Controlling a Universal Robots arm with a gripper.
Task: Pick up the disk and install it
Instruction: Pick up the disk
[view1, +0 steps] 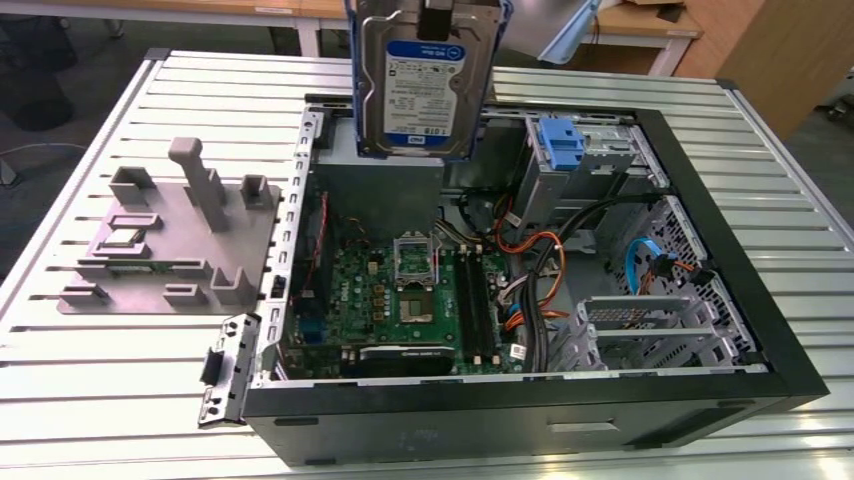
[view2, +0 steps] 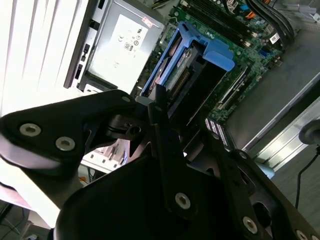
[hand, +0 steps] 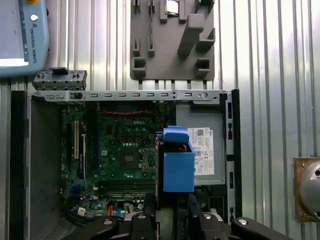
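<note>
Operator: Arm pose?

Observer: The gripper (view1: 434, 25) reaches down from the top edge of the exterior view, above the open computer case (view1: 534, 415). It is pinched onto the upper end of the disk (view1: 416, 85). The disk hangs upright in the air with its label facing the camera. In the second wrist view, the black fingers (view2: 167, 145) clamp the disk's blue frame.

Operator: Room around it?

Observer: Starting at the exterior view's left, a grey fixture plate (view1: 174, 240) lies on the slatted table (view1: 80, 400), well apart from the disk. The case lies with its open side up. In the first wrist view the disk is seen end-on over the inside of the case, between the motherboard (hand: 125, 150) and the power supply box (hand: 207, 120). It touches neither.

Operator: And inside the case?

Observer: Left to right in the exterior view: the green motherboard, a tangle of cables (view1: 534, 270), a bare blue bracket (view1: 567, 140) in the far bay, and a metal drive cage (view1: 654, 325) by the right wall.
</note>
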